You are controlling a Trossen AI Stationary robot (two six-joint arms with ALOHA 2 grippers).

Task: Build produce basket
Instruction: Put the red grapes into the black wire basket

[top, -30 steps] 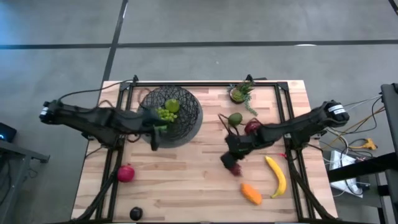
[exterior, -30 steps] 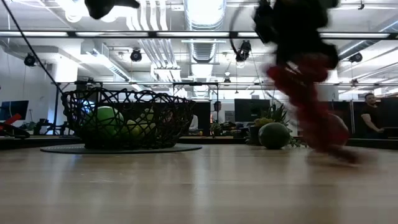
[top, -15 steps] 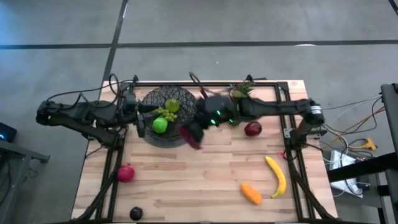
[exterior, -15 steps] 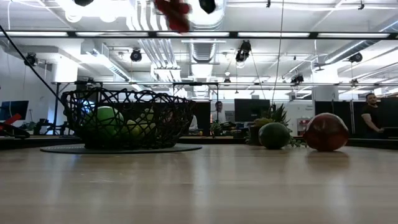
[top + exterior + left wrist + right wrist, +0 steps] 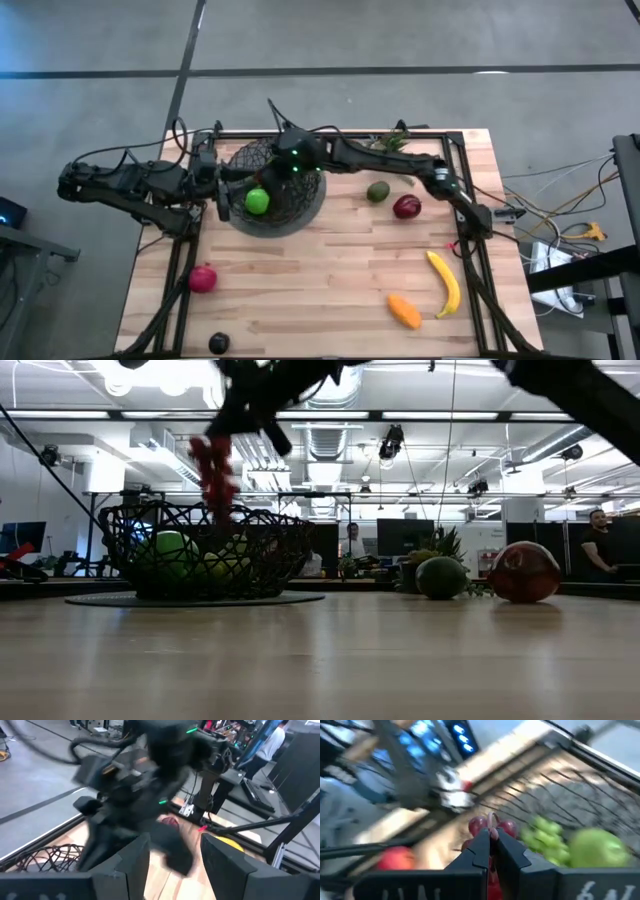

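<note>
The dark wire basket (image 5: 300, 205) (image 5: 205, 550) stands at the table's far left middle on a grey disc, with a green apple (image 5: 257, 201) (image 5: 597, 847) and green grapes (image 5: 545, 835) inside. My right gripper (image 5: 287, 165) (image 5: 492, 837) is above the basket, shut on a bunch of red-purple grapes (image 5: 215, 465) (image 5: 480, 826). My left gripper (image 5: 224, 195) (image 5: 175, 865) is open, over the left part of the basket, holding nothing. An avocado (image 5: 377, 191), red apple (image 5: 406, 207), banana (image 5: 445, 283) and orange piece (image 5: 404, 311) lie on the table's right half. My right gripper pinches the grape bunch by its stem at the top (image 5: 493, 822) between its two fingertips, coming from above. The bunch hangs below the fingers, lifted clear of the table, and its lower end (image 5: 218, 510) dips just inside the basket's rim.
A red fruit (image 5: 202, 278) and a dark plum (image 5: 218, 343) lie near the table's near left corner. A small spiky green plant (image 5: 390, 145) stands at the far edge. A person (image 5: 600, 545) sits in the room beyond. Bare wood (image 5: 310, 280) spans the near middle.
My right gripper has risen from the table's right middle with the grapes and swept fast toward the left and far side, until it is over the basket; the bunch went from near the tabletop to hanging clear above the basket. My left gripper rose and shifted a little to the left and far side, still over the basket's left part.
</note>
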